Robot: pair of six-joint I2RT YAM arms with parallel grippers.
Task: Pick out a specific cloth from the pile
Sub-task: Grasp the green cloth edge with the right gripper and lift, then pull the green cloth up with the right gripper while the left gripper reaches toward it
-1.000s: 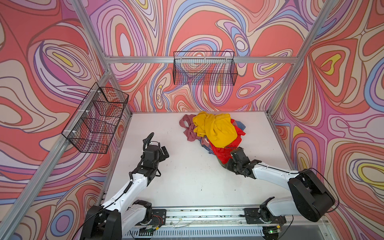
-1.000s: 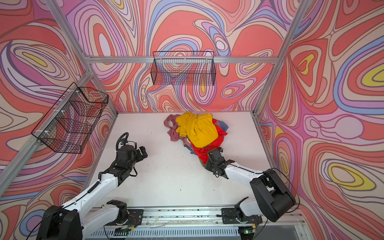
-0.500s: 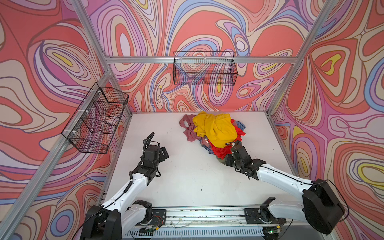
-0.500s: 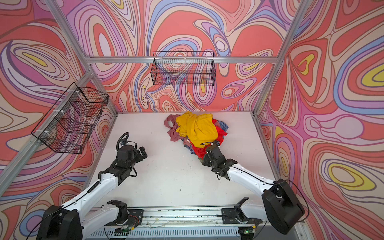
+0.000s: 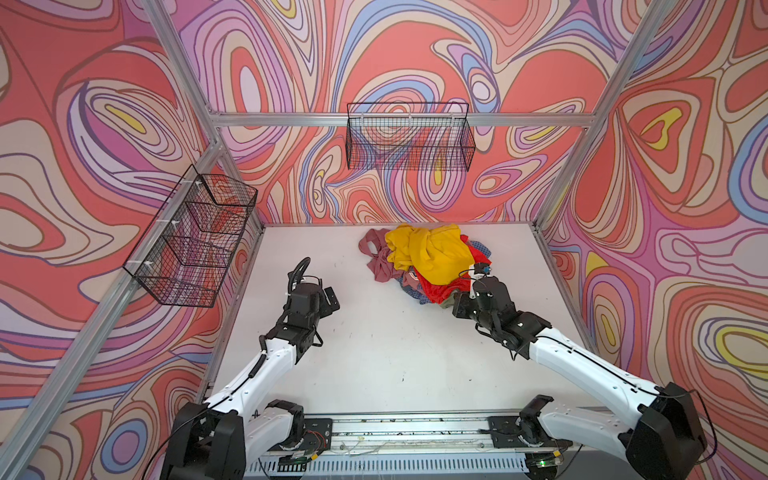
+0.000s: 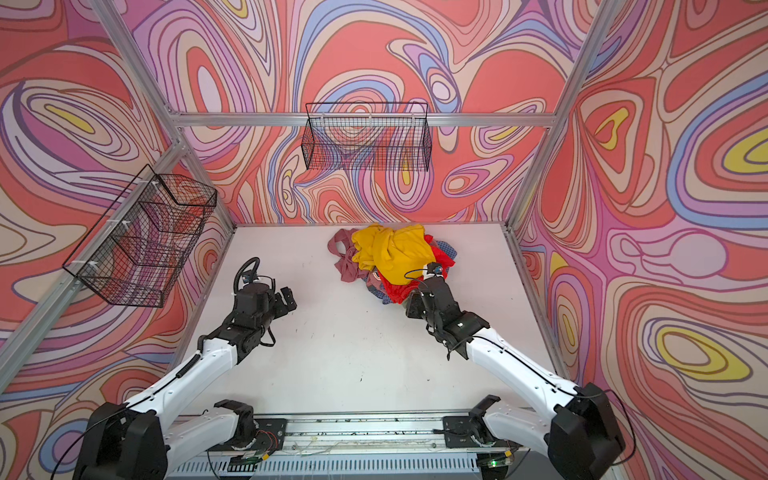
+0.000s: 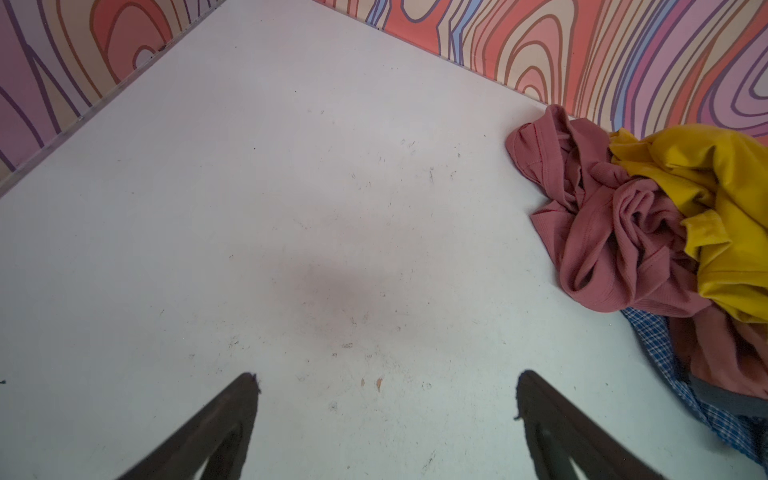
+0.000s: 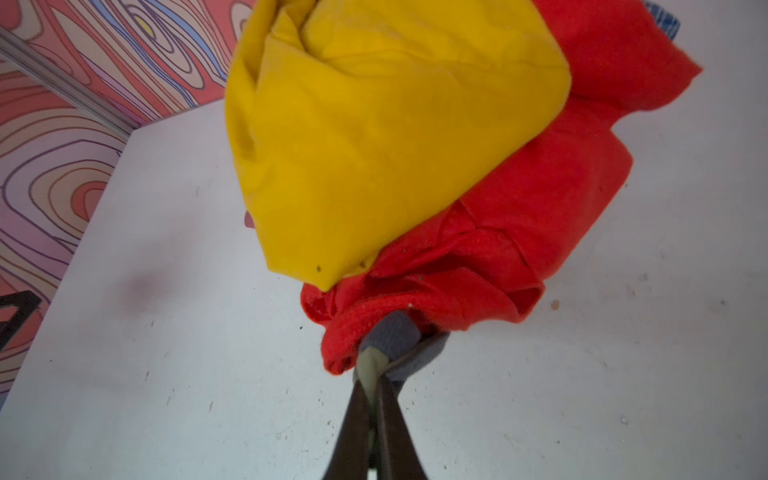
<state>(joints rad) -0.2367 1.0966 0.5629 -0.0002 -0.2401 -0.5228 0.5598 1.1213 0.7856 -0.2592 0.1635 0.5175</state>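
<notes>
I have the right gripper [image 8: 374,384] clamped on the cloth [image 8: 392,338], olive with grey-blue trim, poking from under the red garment [image 8: 540,199] at the near side of the pile [image 5: 428,257]; the left gripper [image 7: 386,380] hangs spread apart above the table [image 7: 291,208]

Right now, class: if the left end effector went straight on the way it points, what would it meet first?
Probably the white tabletop; the left end effector aims beside the pile, not at it, though depth is unclear.
</notes>
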